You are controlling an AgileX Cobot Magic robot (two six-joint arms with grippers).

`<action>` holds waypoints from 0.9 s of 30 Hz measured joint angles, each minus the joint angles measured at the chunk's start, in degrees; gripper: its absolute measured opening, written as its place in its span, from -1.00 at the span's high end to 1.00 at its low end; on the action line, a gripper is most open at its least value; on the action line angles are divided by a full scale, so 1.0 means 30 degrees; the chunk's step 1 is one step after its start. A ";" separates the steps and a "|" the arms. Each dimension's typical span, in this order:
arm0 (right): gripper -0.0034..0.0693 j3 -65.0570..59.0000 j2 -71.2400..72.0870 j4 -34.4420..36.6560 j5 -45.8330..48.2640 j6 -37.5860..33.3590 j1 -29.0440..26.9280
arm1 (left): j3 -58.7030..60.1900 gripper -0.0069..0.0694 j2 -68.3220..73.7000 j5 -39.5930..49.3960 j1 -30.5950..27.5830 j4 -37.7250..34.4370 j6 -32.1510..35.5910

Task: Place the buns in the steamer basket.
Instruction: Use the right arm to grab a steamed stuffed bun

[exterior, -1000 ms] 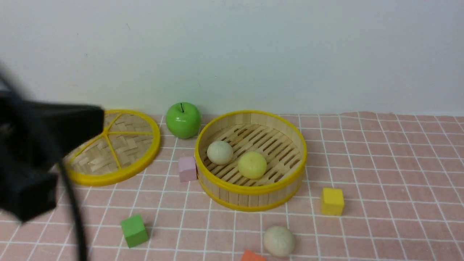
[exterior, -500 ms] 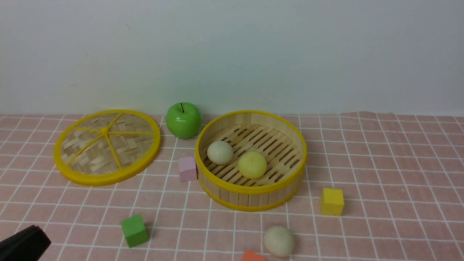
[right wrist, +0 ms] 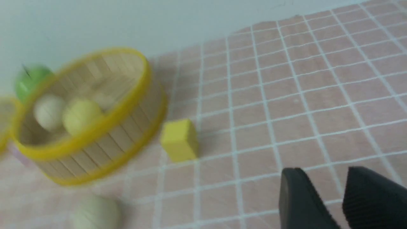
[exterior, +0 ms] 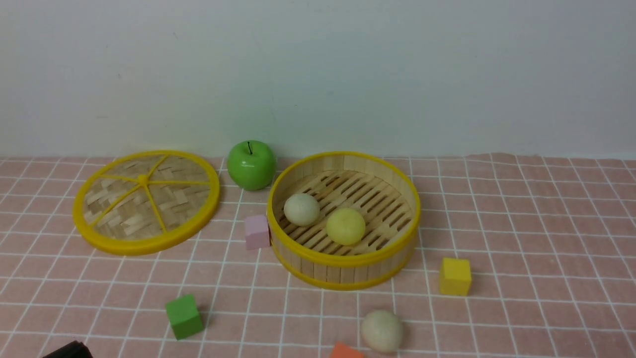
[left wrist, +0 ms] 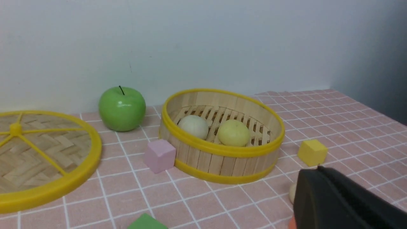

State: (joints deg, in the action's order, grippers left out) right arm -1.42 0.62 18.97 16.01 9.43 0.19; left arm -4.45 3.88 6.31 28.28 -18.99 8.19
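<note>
Front view: raised, at robot's side, facing far wall [exterior: 318,74], widest take of cloth [exterior: 521,223] | Left wrist view: low, near-left, facing far-right, close on steamer basket [left wrist: 222,149] | Right wrist view: low, near-right, facing far-left, blurred | Shared by all three: steamer basket, yellow cube [exterior: 455,276]

Lid [exterior: 146,201], apple [exterior: 251,164]; pink cube [exterior: 257,231], green cube [exterior: 184,316], yellow cube [exterior: 455,276].

Left tool [exterior: 67,350] has withdrawn nearly out of view.

Orange cube [exterior: 346,351] just beside loose bun [exterior: 381,330]; above open.
</note>
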 joint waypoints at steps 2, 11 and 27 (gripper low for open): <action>0.25 0.0000 0.0000 0.2331 -0.1111 0.1479 0.0000 | 0.0000 0.86 0.0000 0.0000 0.0000 0.0000 0.0000; 0.32 0.1406 -0.0459 0.6047 0.1074 0.1382 0.0322 | 0.0000 0.86 0.0000 0.0018 0.0000 0.0000 0.0000; 0.83 1.5050 -2.1771 0.1133 1.3399 -0.5962 0.2978 | 0.0000 0.85 0.0000 0.0128 0.0000 0.0000 0.0000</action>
State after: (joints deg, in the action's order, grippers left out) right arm 43.73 -64.69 22.37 56.21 -8.46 9.13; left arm -4.45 3.88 6.69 28.28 -18.99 8.19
